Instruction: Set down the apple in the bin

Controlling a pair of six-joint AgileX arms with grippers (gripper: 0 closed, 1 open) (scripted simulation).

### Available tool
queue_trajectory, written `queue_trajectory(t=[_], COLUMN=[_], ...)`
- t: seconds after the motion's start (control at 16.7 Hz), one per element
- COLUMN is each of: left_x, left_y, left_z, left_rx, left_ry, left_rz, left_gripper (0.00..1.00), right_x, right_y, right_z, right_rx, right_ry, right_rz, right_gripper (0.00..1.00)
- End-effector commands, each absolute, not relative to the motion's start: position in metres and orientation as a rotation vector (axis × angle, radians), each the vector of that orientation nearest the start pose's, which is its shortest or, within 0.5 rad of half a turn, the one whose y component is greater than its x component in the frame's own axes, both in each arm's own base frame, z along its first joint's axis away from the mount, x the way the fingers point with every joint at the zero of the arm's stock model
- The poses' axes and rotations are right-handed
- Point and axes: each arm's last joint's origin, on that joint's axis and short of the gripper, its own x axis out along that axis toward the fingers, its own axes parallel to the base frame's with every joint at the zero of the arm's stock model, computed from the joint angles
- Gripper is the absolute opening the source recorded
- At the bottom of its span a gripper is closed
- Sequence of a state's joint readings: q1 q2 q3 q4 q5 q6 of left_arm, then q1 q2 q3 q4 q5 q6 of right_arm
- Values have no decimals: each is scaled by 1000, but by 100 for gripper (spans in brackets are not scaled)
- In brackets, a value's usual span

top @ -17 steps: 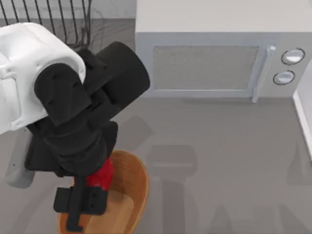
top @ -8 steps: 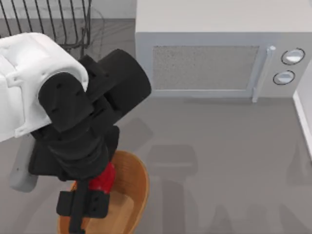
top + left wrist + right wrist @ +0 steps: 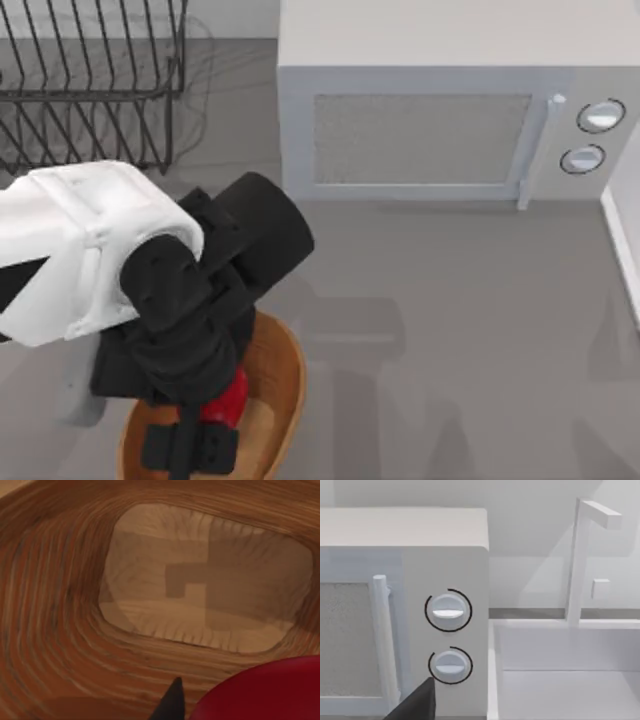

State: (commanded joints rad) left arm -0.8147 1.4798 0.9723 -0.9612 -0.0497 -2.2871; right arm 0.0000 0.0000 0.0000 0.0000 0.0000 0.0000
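Left hand (image 3: 190, 450) at lower left of the top view, clamped on the apple (image 3: 226, 398), hanging inside the bin (image 3: 285, 372) above its tan bottom. Best to lower a little more, straight down, keeping clear of the ribbed wall, then to part the fingers slowly so the apple does not roll. Right arm parked facing the microwave (image 3: 405, 605); cannot tell its hand's state.

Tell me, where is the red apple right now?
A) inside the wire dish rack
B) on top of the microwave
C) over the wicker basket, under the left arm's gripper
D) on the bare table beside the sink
C: the apple sits beneath the left gripper, above the basket.
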Motion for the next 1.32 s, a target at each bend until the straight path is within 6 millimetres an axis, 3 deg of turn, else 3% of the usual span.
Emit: queue_trajectory(t=[0.18,0.96,1.32], left_x=[177,177,177], left_y=[-184,-184,-184], left_z=[198,198,198], left_rx=[-1213,-1213,-1213], left_ry=[1198,1198,1198], left_rz=[1043,1043,1043], left_gripper=[0,98,100], right_x=[106,106,106], right_y=[-1,-1,-1], right_z=[160,160,160], right_rx=[0,0,0], right_ry=[0,0,0], right_rz=[0,0,0], right_gripper=[100,100,100])
